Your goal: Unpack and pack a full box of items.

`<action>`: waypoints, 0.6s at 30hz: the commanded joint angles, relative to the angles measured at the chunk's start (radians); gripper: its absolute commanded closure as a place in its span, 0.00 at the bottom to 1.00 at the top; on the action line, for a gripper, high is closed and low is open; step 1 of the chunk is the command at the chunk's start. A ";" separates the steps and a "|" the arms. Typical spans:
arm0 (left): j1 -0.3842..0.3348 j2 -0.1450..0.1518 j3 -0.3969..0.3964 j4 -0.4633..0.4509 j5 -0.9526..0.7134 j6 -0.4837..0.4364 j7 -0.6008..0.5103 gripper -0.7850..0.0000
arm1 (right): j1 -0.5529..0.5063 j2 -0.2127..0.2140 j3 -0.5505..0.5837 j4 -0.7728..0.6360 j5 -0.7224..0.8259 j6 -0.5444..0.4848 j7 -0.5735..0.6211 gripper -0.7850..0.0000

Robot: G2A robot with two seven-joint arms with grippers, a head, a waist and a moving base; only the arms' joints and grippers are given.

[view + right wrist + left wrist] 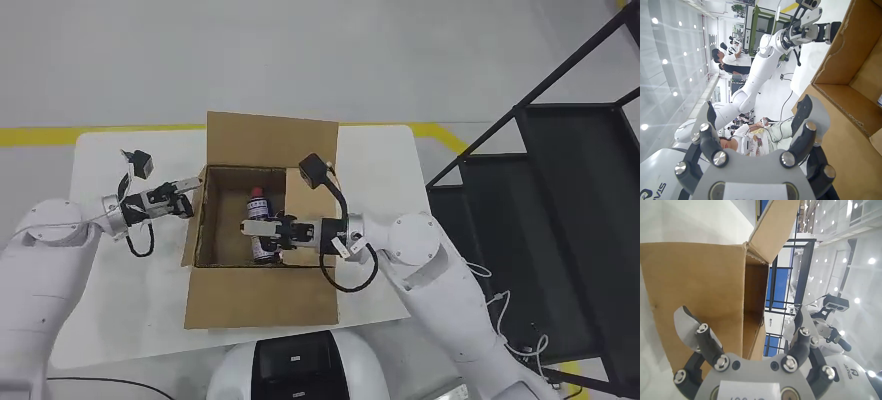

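Observation:
An open cardboard box stands mid-table with its flaps spread. Inside lies a bottle with a red cap and blue label. My left gripper is at the box's left wall, open; in the left wrist view the left gripper has the rim of the box between its fingers, not clamped. My right gripper hovers over the box's inside, high above the bottle. The right gripper is open and holds nothing, with the box beside it. A sliver of the bottle shows at the edge.
The white table has bare strips left and right of the box. A black metal stair frame stands off the table's right side. A yellow floor line runs behind the table.

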 commanded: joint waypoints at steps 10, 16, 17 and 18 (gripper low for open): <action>0.032 0.029 -0.131 -0.254 -0.109 -0.025 -0.061 0.00 | -0.040 0.022 0.043 -0.027 -0.035 -0.003 0.005 0.00; -0.021 0.013 -0.048 -0.362 -0.081 0.017 -0.084 0.00 | -0.107 0.045 0.132 -0.067 -0.040 0.002 0.038 0.00; -0.035 0.008 -0.023 -0.369 -0.065 0.020 -0.080 0.00 | -0.123 0.049 0.150 -0.077 -0.036 0.002 0.046 0.00; -0.049 0.002 0.005 -0.374 -0.055 0.023 -0.077 0.00 | -0.139 0.053 0.168 -0.086 -0.026 0.000 0.056 0.00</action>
